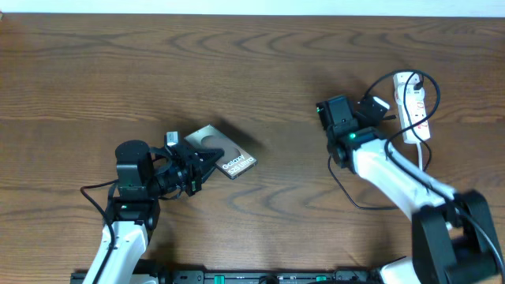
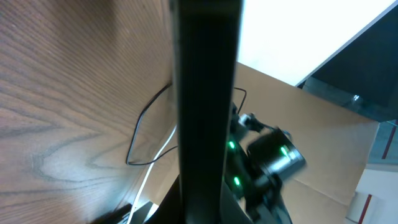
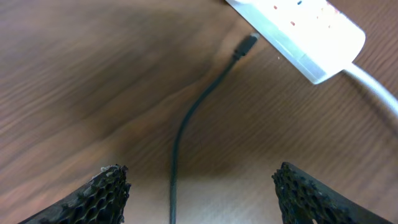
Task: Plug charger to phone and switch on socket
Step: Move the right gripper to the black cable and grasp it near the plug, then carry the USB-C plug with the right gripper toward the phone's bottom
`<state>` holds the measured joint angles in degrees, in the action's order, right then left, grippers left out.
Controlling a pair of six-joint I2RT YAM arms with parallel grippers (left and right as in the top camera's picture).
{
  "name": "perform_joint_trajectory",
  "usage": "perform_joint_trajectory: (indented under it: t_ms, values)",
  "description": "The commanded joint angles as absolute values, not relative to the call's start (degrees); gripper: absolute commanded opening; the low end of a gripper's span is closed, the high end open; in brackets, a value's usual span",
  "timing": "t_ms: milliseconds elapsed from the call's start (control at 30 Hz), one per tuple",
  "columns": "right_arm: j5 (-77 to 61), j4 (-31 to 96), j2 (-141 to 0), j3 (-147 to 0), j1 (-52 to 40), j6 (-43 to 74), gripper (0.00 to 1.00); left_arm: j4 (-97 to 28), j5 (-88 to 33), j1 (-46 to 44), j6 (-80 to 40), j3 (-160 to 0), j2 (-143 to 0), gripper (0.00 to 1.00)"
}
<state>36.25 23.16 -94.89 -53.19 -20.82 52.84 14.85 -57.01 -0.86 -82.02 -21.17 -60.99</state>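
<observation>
Wooden table (image 1: 237,71) — one phone (image 1: 225,151), one socket (image 1: 414,106), one charger (image 3: 177,143).

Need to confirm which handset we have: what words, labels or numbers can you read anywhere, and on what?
"Galaxy": white lettering on the face of the phone, overhead view.
A second line under it on the phone: too small to read.
Power strip: only small coloured marks, nothing readable.
</observation>
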Motion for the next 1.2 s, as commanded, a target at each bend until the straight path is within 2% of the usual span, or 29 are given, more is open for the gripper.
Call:
perform_joint_trajectory:
  t_ms: [0, 400, 533, 567, 633, 700, 733, 1067, 1167]
  values:
    - [35.33, 19.14, -99.57, -53.67, -18.72, 56.77, 0.75, 15.49, -57.78, -0.71, -80.82, -21.58, -60.62, 0.07]
    - [35.73, 7.31, -111.61, -53.67, -14.63, 56.73, 0.78, 15.51, -57.43, -0.73, -80.82, -21.58, -60.62, 0.08]
    - [29.91, 4.16, -114.61, -53.67, -12.75, 56.75, 0.64, 15.51, -57.12, -0.71, -80.82, -21.58, -60.62, 0.07]
    - [27.33, 4.03, -115.37, -53.67, -12.69, 56.73, 0.53, 15.51, -57.12, -0.71, -80.82, -21.58, -60.62, 0.07]
    - [23.31, 3.92, -115.48, -53.67, -13.04, 54.92, 0.4, 15.49, -56.9, -0.73, -80.82, -21.58, -60.62, 0.07]
    - [16.91, 2.37, -115.39, -53.67, -14.13, 45.98, 0.23, 15.49, -56.1, -0.73, -80.82, -21.58, -60.62, 0.07]
    - [15.09, 2.2, -115.39, -53.67, -14.72, 43.03, 0.2, 15.51, -55.81, -0.73, -80.84, -21.58, -60.62, 0.07]
    - [2.7, 8.97, -112.66, -53.67, -22.35, 25.87, 0.14, 15.51, -56.05, -0.73, -80.82, -21.58, -60.62, 0.08]
    - [1.21, 13.43, -110.3, -53.67, -24.47, 24.95, 0.1, 15.49, -56.05, -0.71, -80.79, -21.58, -60.62, 0.07]
